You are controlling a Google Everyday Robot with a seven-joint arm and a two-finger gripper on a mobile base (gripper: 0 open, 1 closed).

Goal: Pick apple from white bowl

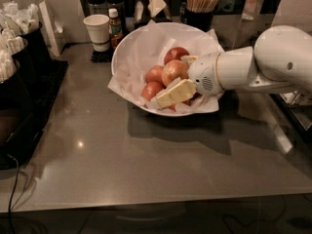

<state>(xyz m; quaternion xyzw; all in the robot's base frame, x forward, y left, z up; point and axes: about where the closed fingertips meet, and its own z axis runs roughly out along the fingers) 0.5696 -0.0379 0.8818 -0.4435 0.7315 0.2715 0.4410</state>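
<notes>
The white bowl (pixel 127 52) stands at the back middle of the grey table, lined with crinkled white paper and holding several apples. The pale yellow-orange apple (pixel 174 71) lies on top of the pile, with deeper red apples behind it (pixel 176 53) and to its left (pixel 154 74). My gripper (pixel 170 79) reaches into the bowl from the right on a white arm. One cream finger (pixel 175 92) lies under the front of the pale apple and the other (pixel 188 59) sits at its back right. The gripper is only starting to close around the apple, which is still down in the bowl.
A white paper cup (pixel 96 30) and a small sauce bottle (pixel 114 27) stand behind the bowl to the left. A dark holder of wooden sticks (pixel 200 4) is behind it. Black bins with white packets (pixel 14 48) line the left edge. Bare tabletop (pixel 146 160) lies in front.
</notes>
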